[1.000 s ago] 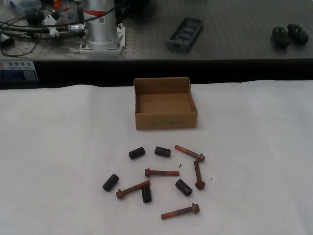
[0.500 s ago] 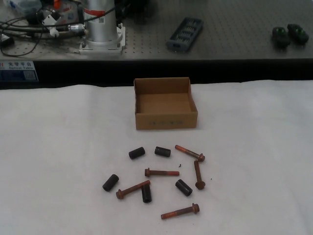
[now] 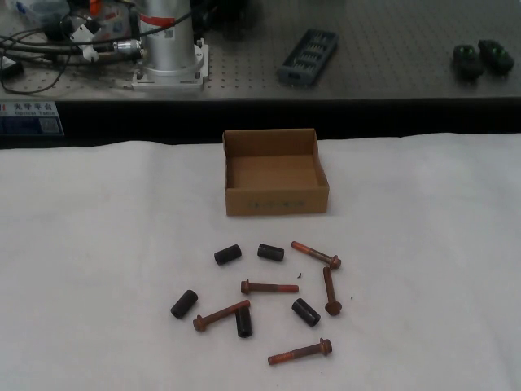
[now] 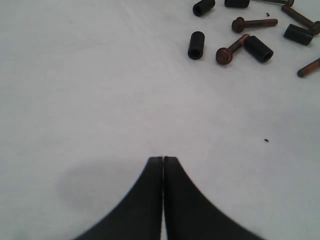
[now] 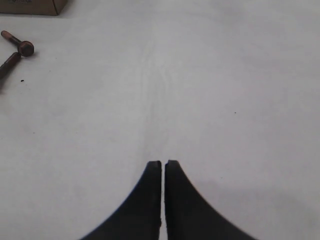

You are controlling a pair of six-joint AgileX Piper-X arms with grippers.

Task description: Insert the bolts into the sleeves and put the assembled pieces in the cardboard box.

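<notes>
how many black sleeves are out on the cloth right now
5. Two sleeves lie nearest the cardboard box; one is farthest left, one lies beside a bolt, and one is farthest right. None looks hidden.

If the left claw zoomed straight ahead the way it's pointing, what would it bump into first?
Probably just the white cloth. The left claw is shut, and straight ahead of it lies bare cloth; the nearest black sleeve sits off to one side of that line. Depth is hard to judge.
</notes>
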